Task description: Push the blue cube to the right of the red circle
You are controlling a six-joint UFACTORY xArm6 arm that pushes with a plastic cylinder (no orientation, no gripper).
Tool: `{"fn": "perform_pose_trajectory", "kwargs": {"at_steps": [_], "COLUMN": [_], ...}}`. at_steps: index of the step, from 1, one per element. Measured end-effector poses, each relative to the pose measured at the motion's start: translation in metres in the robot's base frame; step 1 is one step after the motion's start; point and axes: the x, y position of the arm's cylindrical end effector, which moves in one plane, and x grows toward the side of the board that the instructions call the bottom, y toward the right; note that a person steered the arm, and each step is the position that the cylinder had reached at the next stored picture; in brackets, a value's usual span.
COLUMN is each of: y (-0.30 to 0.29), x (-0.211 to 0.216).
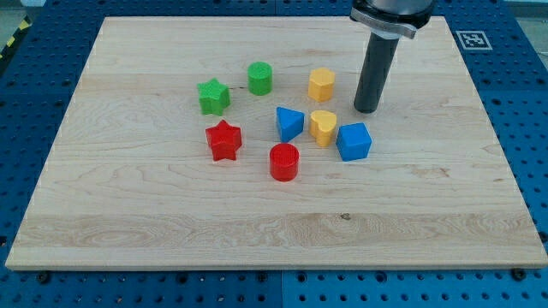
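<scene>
Well, the arm carries no pincer at all, so there's nothing to call open or closed, just a dark rod whose tip [366, 110] sits on the wooden desk [128, 222], just above the blue cube [354, 141] and to the right of the two yellow pieces. The cube lies right of the yellow heart [323, 127], almost touching it, and up and right of the red circle [284, 162]. Standing behind the cube like that, the tip looks set, I'd guess, to shove it down the view until it's level with the circle. Counting: two blue, the cube and a blue triangle [288, 123]; two yellow, the heart and a yellow block [321, 84]; two red, the circle and a red star [223, 139]; two green, a green star [213, 96] and a green cylinder [260, 78]
</scene>
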Motion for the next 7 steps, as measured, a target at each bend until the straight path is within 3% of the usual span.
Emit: {"fn": "perform_pose_trajectory", "kwargs": {"at_steps": [3,7], "y": [0.018,-0.011], "x": [0.048,0.061]}}
